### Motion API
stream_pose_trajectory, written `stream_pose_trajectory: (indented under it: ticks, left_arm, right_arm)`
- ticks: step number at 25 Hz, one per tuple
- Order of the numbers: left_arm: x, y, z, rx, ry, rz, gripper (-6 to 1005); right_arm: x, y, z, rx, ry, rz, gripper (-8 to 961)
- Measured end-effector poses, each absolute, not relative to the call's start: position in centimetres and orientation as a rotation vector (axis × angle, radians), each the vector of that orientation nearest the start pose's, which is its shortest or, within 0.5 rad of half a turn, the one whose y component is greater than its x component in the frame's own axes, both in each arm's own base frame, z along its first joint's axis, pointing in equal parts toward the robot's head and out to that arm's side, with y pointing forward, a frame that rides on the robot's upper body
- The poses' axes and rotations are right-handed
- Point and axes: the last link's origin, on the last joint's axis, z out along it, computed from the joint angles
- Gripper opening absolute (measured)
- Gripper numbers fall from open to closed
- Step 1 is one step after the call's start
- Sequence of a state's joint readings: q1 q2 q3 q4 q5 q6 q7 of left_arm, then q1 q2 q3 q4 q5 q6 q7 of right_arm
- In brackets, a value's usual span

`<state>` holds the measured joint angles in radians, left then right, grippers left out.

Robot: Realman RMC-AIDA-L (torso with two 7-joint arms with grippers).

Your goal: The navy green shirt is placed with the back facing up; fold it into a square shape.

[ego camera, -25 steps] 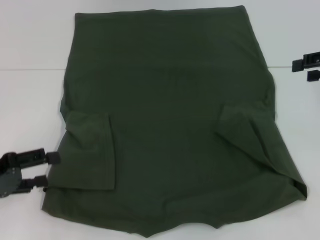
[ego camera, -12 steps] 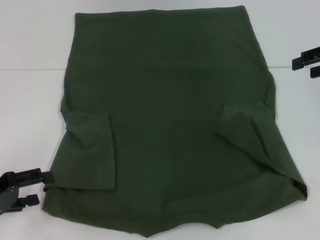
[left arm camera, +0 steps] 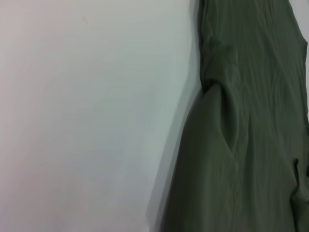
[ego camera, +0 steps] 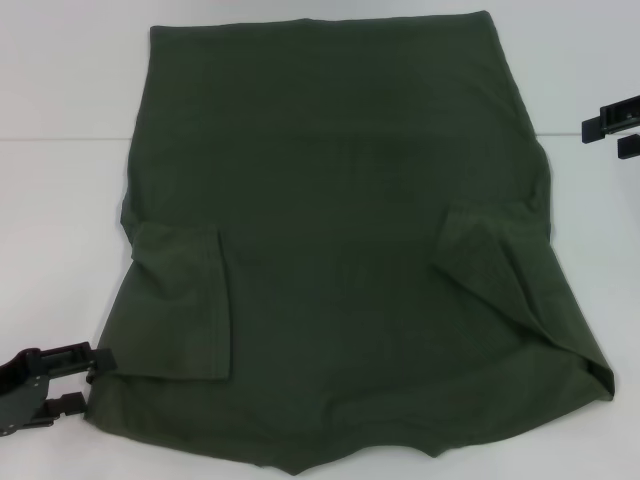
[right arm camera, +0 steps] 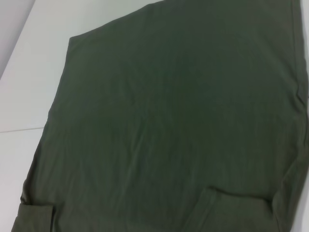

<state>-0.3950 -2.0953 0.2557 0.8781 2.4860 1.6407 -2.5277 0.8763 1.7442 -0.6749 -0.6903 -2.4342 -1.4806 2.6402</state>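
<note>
head: above, facing down; wrists: close, oblique; shared: navy green shirt (ego camera: 340, 250)

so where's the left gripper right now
In the head view the left gripper sits low on the robot's left, open at the navy green shirt's near corner.

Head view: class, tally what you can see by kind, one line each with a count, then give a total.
Shirt: 1
Folded-in sleeves, left sleeve and right sleeve: 2
Robot hands, left hand and right hand: 2
Table: 1
Total: 6
</note>
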Motion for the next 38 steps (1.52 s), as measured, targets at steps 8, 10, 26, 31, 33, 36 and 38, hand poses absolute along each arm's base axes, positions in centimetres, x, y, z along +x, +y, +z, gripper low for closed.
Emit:
stream_pose_trajectory:
  ticks: [8,10,26,31,33,36,38]
  left_arm:
    - [-36.4,26.7,5.2,2.024,2.661,0.678,848]
    - [-36.3,26.7,5.1,2.025,2.66,0.671,839]
    - [-34.2,29.7,3.2,2.071,2.565,0.663,767]
    - [-34.0,30.2,3.2,2.074,2.561,0.668,744]
    - [-34.0,30.2,3.2,2.072,2.564,0.67,735]
    - [-34.0,30.1,3.3,2.08,2.567,0.671,721]
    - [-34.1,30.2,3.4,2.082,2.574,0.665,712]
  right_arm:
    - [22.7,44.5,14.2,-2.141,1.665,0.236,694]
    - [22.7,44.5,14.2,-2.141,1.664,0.237,693]
    - [22.6,44.3,14.2,-2.149,1.671,0.284,688]
    - [22.6,44.3,14.3,-2.149,1.67,0.285,686]
    - [22.6,44.3,14.3,-2.15,1.669,0.285,685]
    - [22.6,44.3,14.4,-2.147,1.669,0.29,684]
    - [22.6,44.4,14.5,-2.143,1.67,0.3,684]
